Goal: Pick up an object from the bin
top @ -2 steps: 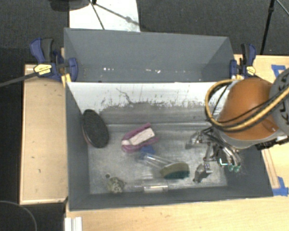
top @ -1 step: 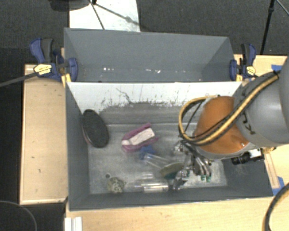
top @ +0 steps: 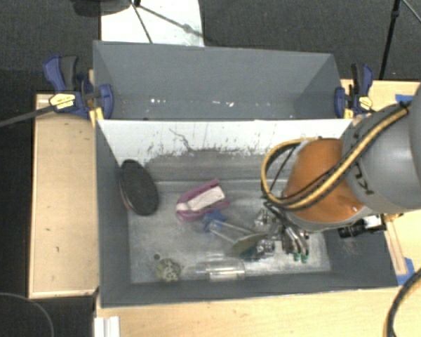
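An olive, leaf-shaped piece (top: 250,243) is lying flat just below and right of the pink-and-purple packet (top: 200,199), crowded by a bluish clear piece (top: 216,223) between the two, so a closing grasp is probably risking either skidding it away or pinching its neighbour along with it. The gripper (top: 284,243) is hanging low at the olive piece's far side from the packet, with the arm's orange-covered wrist (top: 321,184) leaning over it. Whether the claw is open, or holding anything, cannot be told.
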You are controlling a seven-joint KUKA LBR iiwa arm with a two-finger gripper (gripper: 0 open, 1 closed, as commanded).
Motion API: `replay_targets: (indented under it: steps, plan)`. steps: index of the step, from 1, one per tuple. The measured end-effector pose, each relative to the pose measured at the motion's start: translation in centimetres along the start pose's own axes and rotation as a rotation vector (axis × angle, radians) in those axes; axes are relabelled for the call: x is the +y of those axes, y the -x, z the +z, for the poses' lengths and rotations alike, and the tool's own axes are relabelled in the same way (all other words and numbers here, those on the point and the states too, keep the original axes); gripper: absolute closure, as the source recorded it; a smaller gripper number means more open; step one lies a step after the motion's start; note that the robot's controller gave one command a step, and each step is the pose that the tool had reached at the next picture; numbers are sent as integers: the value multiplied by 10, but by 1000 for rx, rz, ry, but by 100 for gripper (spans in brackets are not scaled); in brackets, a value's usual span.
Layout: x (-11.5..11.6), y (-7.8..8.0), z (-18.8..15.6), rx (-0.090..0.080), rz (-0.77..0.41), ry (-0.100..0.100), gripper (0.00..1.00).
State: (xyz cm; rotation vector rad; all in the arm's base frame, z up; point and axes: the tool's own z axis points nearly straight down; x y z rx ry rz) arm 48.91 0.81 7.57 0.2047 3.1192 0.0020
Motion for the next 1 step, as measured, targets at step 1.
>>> replay_targets:
  steps: [1]
  plan:
    - [-3, 16, -235, 5, -291, 0, 100]
